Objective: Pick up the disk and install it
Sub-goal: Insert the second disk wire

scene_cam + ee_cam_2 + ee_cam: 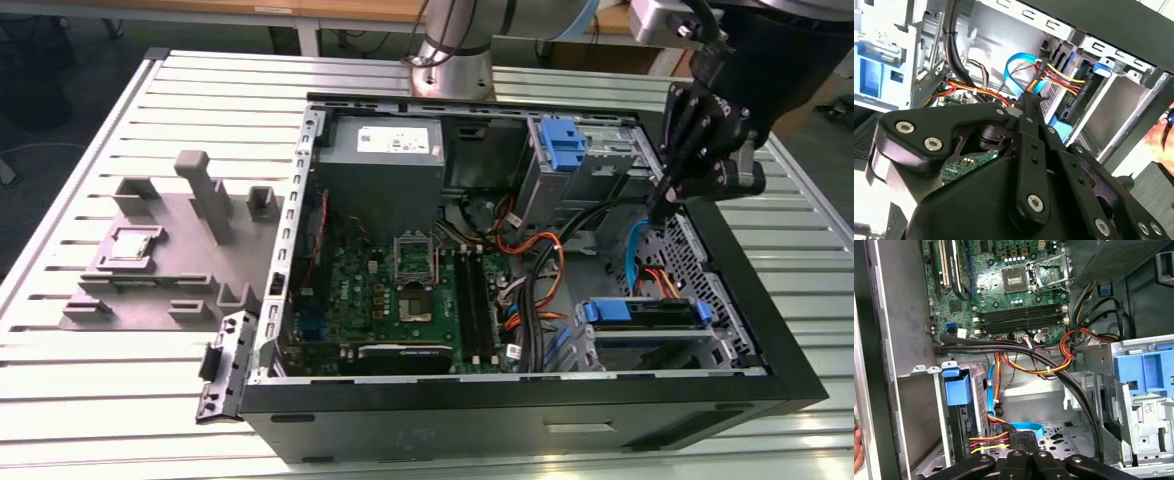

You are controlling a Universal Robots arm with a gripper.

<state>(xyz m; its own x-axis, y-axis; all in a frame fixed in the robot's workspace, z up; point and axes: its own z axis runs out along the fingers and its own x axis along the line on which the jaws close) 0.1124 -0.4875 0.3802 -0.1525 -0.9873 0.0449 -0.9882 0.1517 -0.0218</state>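
Black end effector [1026,107] above open computer case [787,340], jaw state unclear.

My gripper [1026,107]: fingertips hidden behind own linkage in second wrist view, cut off by frame edge in first wrist view. Disk [641,313] mostly hidden in bay.

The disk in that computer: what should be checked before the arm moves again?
1. Case open: ok.
2. Disk sitting in its cage: ok.
3. Claw above the open case: ok.
4. Claw carrying nothing: cannot tell.
5. Cables clear of claw: not ok, the bundle lies right by it.
6. Hand away from case: not ok, it is at the edge.
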